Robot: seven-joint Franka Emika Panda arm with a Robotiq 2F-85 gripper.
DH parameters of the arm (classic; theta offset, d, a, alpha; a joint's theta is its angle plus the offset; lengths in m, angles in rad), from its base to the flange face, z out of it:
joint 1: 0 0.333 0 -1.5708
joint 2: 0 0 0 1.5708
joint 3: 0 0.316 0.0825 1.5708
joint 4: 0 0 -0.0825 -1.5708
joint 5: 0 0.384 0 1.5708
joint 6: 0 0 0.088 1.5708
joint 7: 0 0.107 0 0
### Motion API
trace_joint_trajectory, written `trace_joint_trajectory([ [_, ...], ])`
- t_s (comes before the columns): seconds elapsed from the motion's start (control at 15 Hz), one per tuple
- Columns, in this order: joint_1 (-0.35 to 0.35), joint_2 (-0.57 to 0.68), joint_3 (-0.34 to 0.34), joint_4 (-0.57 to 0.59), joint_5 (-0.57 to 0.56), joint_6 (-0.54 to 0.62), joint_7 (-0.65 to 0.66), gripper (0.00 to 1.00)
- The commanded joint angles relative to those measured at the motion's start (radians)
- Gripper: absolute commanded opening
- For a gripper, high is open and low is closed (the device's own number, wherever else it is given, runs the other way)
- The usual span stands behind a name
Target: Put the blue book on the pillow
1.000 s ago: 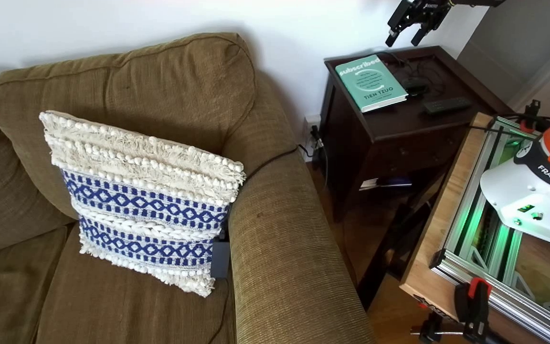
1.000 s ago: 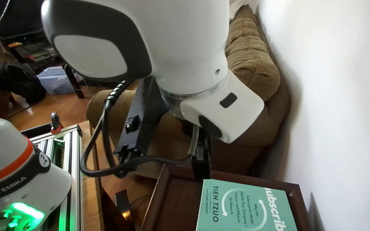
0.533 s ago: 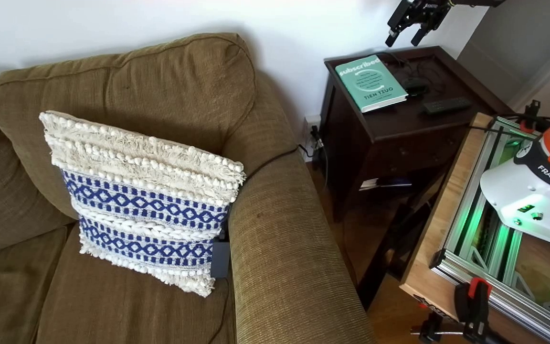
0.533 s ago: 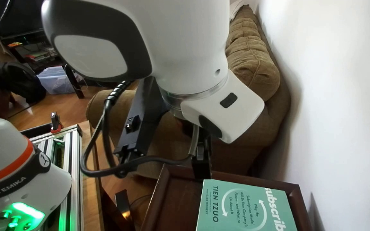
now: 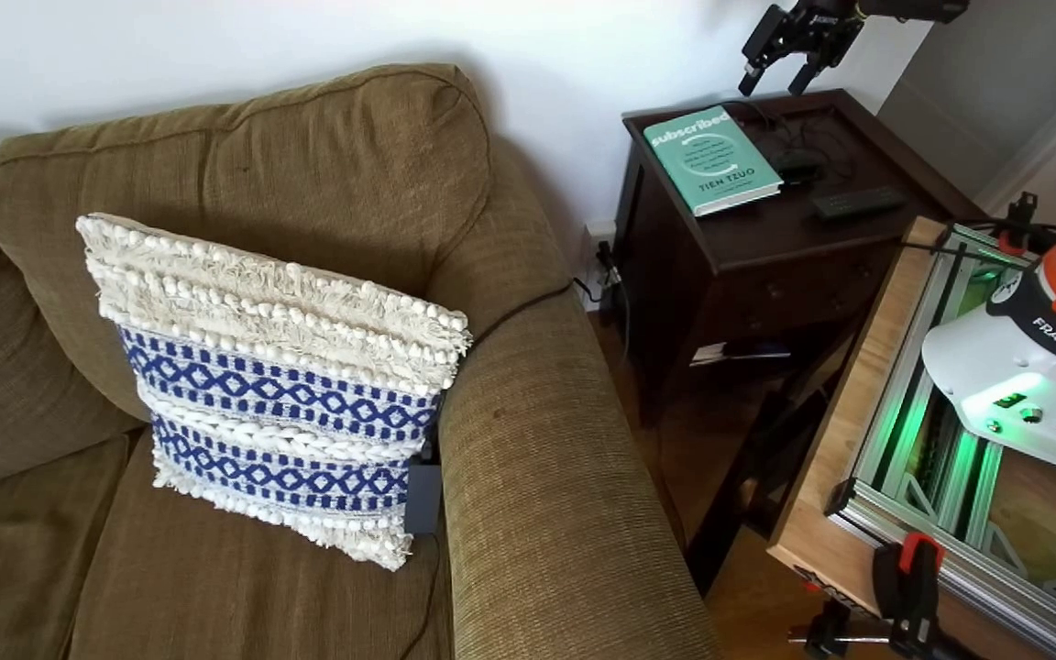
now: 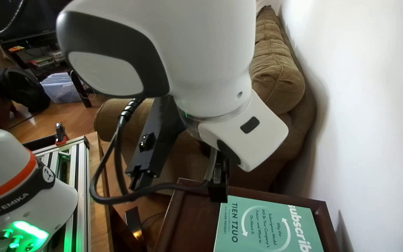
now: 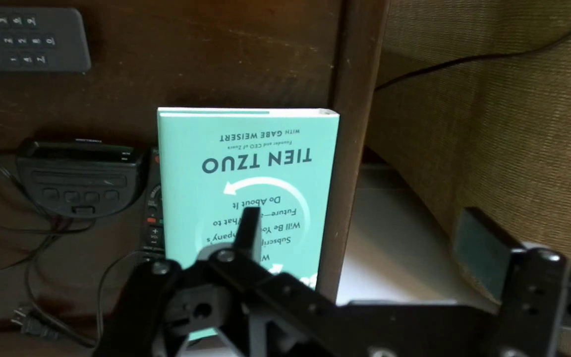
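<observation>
Only the arm (image 6: 208, 63) has moved since the earlier frame, bringing the gripper (image 5: 772, 89) slightly lower; book (image 5: 713, 160) and pillow (image 5: 276, 394) lie as they did. In an exterior view the book rests flat on the left side of the table (image 5: 753, 236), while the pillow leans on the sofa (image 5: 546, 440), farther left and well apart. The gripper hangs above, right of the book, jaws spread wide, holding nothing. In an exterior view the gripper shows by the book's author end; much of it is hidden, and I cannot judge its height. In the wrist view the book's long axis runs near to far, roughly square across the line between the fingers (image 7: 486, 253). One shows over the cover, the other past the table's edge toward the sofa, so a shift away from the sofa is probably needed before descending. A black device (image 7: 153, 218) lies just beside the book's left edge there.
</observation>
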Motion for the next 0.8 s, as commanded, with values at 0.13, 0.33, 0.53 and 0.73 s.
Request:
trace_joint_trajectory([
  [0.13, 0.007, 0.208, -0.04, 0.096, 0.186, -0.002, -0.139, 1.0],
  [0.33, -0.024, 0.303, -0.034, 0.158, 0.308, -0.088, -0.278, 1.0],
  [0.53, -0.117, 0.416, 0.017, 0.231, 0.366, -0.142, -0.359, 1.0],
  [0.73, -0.201, 0.517, 0.054, 0.301, 0.381, -0.123, -0.401, 1.0],
])
